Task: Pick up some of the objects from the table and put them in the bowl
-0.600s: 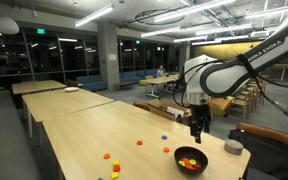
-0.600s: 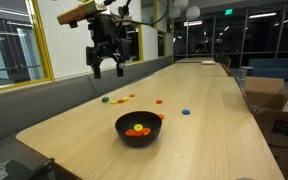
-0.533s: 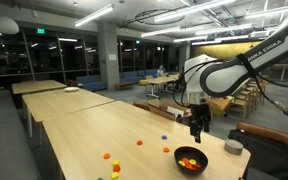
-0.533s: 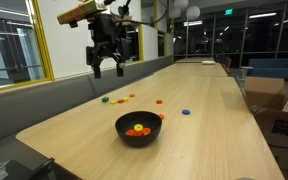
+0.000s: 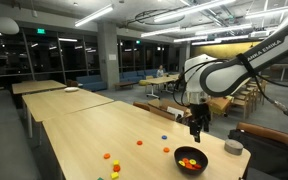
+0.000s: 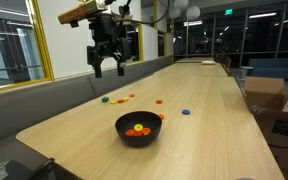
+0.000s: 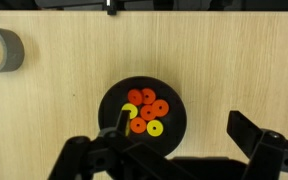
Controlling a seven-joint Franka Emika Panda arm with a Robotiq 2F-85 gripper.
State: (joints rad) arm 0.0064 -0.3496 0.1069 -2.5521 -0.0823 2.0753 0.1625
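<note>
Holds the gripper (image 6: 108, 71) high above the black bowl (image 6: 124, 133), jaws spread apart with nothing between them. Shows, in the wrist view, orange and yellow pieces (image 7: 144, 110) heaped inside that bowl (image 7: 174, 95). Finds more pieces (image 6: 119, 98) scattered on the table (image 6: 204, 90), well apart from the bowl.

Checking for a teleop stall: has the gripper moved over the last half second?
No. In an exterior view the gripper hangs at the same spot above the bowl as before.
</note>
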